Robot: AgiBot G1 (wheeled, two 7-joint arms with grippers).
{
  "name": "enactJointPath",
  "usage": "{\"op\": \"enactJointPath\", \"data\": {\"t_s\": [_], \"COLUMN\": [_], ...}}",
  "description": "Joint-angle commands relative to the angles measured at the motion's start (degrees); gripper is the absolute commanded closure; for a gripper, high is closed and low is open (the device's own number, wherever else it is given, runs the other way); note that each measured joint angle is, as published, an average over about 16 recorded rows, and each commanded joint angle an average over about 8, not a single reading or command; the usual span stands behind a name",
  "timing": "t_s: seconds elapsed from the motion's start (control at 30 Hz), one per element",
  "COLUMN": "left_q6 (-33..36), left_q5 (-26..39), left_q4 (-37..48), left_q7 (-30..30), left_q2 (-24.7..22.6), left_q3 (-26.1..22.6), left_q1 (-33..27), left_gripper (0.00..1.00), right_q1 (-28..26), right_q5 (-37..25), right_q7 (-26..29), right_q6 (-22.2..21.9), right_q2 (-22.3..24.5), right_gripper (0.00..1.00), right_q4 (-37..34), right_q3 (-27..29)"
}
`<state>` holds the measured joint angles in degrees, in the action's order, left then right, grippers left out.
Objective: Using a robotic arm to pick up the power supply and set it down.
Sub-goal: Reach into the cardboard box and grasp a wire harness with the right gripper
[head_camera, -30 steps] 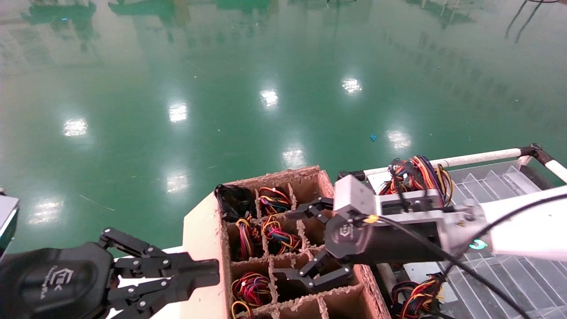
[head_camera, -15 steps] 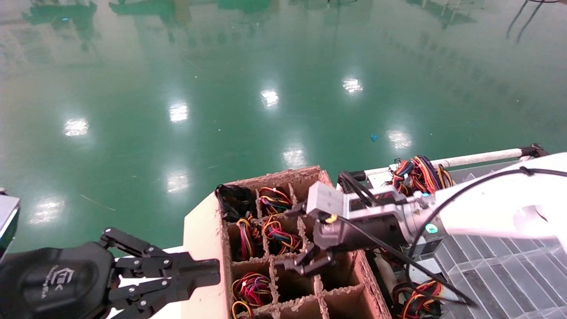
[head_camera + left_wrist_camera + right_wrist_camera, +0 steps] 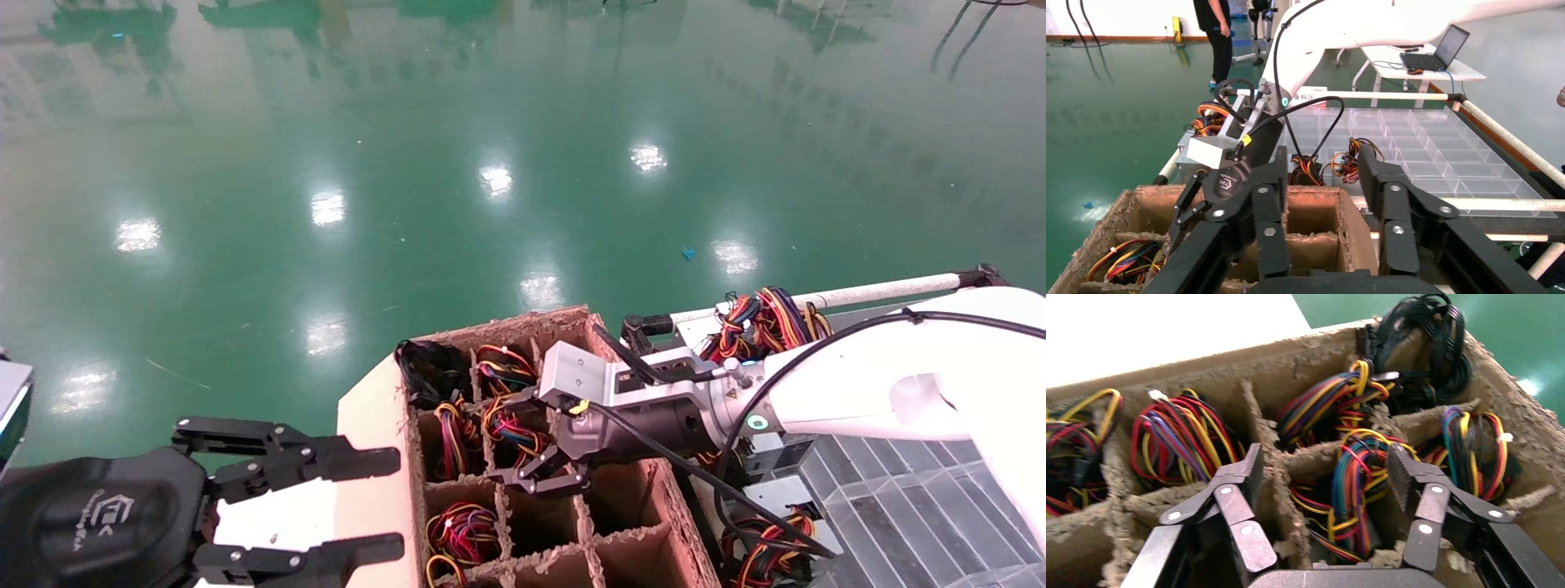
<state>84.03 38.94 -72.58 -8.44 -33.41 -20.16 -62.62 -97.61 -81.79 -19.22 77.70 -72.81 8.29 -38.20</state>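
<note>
Right gripper (image 3: pixel 1324 478), fingers apart, hangs low-centre in the head view – the power supply's wire bundle (image 3: pixel 1352 490) probably directly below, 1 divider wall (image 3: pixel 1281 484) between.

Left gripper (image 3: pixel 327 506), fingers apart, sits lower left – farther off.

You see divider box (image 3: pixel 564 523): brown cardboard, matt, edges rough and fuzzy, fibres torn. Wire bundles (image 3: pixel 1352 496) inside: smooth plastic insulation, slight sheen. Right gripper (image 3: pixel 523 441): black fingers (image 3: pixel 1401 471), matt, ridged pad, bright metal rivets; wrist block (image 3: pixel 572 376) silver-grey, satin. Arm shell (image 3: pixel 899 392): white, smooth, glossy. Tray (image 3: pixel 1438 135) right: clear plastic. Floor (image 3: pixel 409 163): green, glossy, mirror-like.
</note>
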Motion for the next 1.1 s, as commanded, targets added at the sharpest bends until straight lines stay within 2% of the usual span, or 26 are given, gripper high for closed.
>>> {"op": "enactJointPath", "data": {"t_s": [0.03, 0.67, 1.1], "left_q6": [0.0, 0.0, 0.0], "left_q5": [0.0, 0.0, 0.0], "left_q4": [0.0, 0.0, 0.0], "left_q7": [0.0, 0.0, 0.0], "left_q2": [0.0, 0.0, 0.0], "left_q3": [0.0, 0.0, 0.0], "left_q1": [0.0, 0.0, 0.0], "left_gripper": [0.0, 0.0, 0.0], "right_q1": [-0.4, -1.9, -3.2], "right_q5": [-0.1, -1.0, 1.9], "right_q7": [-0.6, -1.8, -0.7], "right_q6": [-0.5, -2.1, 0.3], "right_q2": [-0.3, -1.9, -0.8], "right_gripper": [1.0, 1.0, 1.0], "right_q4": [-1.1, -5.8, -7.1], "right_q3": [0.0, -0.6, 1.4]}}
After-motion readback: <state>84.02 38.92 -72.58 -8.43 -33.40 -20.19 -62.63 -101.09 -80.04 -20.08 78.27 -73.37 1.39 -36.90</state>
